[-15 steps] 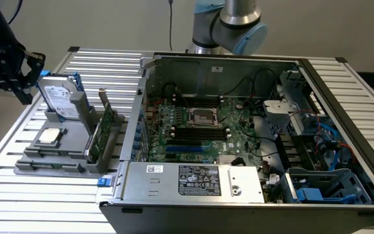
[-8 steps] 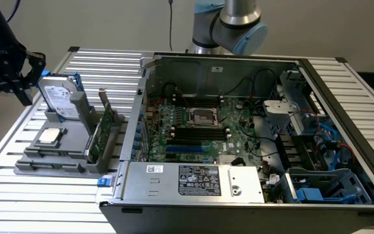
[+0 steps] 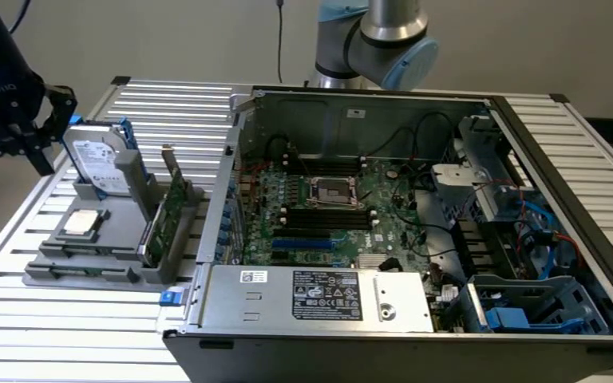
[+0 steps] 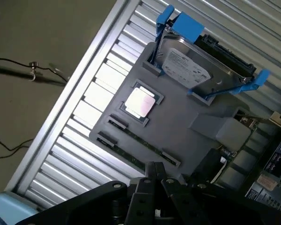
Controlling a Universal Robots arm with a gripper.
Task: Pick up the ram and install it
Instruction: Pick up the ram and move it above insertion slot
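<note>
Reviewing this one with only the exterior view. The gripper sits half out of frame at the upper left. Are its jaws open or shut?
Observer: Shut. The wrist view shows the gripper with jaws together and nothing between them.
Operator: And the ram?
Observer: The ram sits in a long slot of the grey tray, near the jaw tips.
Operator: Anything else nearby?
Observer: A thin cable lies on the floor past the table edge.
</note>
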